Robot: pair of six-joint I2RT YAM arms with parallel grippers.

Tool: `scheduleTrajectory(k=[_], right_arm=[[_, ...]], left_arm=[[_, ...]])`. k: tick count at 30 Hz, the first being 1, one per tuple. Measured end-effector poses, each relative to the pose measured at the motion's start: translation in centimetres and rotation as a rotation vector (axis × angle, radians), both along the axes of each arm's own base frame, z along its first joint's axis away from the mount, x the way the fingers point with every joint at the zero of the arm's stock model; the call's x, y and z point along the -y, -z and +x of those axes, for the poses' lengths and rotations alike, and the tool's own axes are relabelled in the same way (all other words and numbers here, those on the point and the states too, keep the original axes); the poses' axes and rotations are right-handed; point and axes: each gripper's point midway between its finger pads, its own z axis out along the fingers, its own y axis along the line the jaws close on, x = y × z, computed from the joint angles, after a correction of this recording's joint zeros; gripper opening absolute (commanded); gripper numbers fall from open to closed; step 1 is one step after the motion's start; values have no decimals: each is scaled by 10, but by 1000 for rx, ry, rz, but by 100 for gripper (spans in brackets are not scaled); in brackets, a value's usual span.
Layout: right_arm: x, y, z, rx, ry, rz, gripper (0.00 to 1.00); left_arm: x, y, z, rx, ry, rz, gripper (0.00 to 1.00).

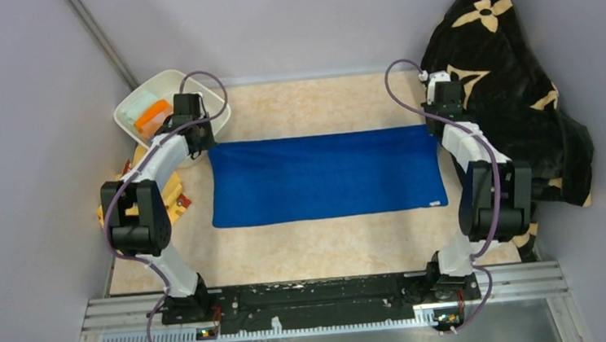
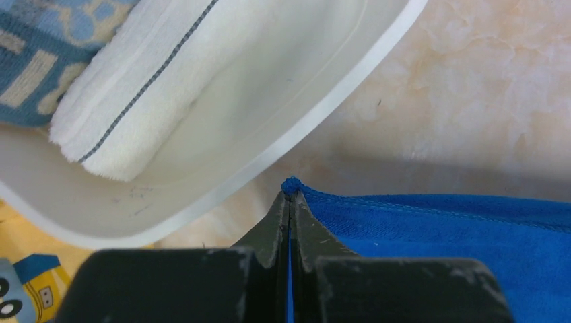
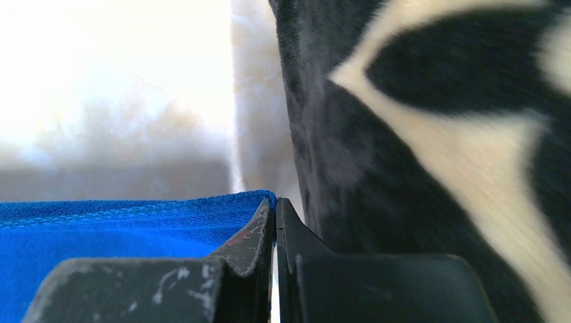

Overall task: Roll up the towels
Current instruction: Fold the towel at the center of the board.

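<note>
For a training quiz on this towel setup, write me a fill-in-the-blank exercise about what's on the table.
1. The towel spread flat on the table is ___.
2. The left pincer is shut on that towel's far ___ corner.
3. The folded towel beside the printed towel in the tub is ___.
4. The black blanket is heaped at the table's ___ edge.
Missing words: blue; left; white; right.

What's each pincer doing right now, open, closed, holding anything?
Left pincer: closed, pinching the blue towel at its far left corner.
Right pincer: closed, pinching its far right corner.
</note>
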Motion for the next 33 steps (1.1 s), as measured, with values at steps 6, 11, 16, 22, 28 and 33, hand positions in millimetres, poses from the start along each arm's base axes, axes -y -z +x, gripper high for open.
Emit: scheduleTrajectory(k=[6,11,16,22,28,33], right_arm=[[-1,-46,-22,109,28,1,0],[-1,-50,-48,121,74,22,0],[-2,-25,-88,67,138,49,0],[2,12,-124,-4,221,52,0],[5,34,-142,-42,274,52,0],[10,44,-149,-55,326,41,0]], left_arm=[[-5,-6,-32,4,-35,-25,0],[-6,4,-65,-22,-68,-54,0],[-6,16,-93,-55,-107,-81,0],[-2,30,-118,-89,-141,-133,0],[0,50,-141,-146,-187,-178,0],[3,58,-155,-164,-216,-208,0]])
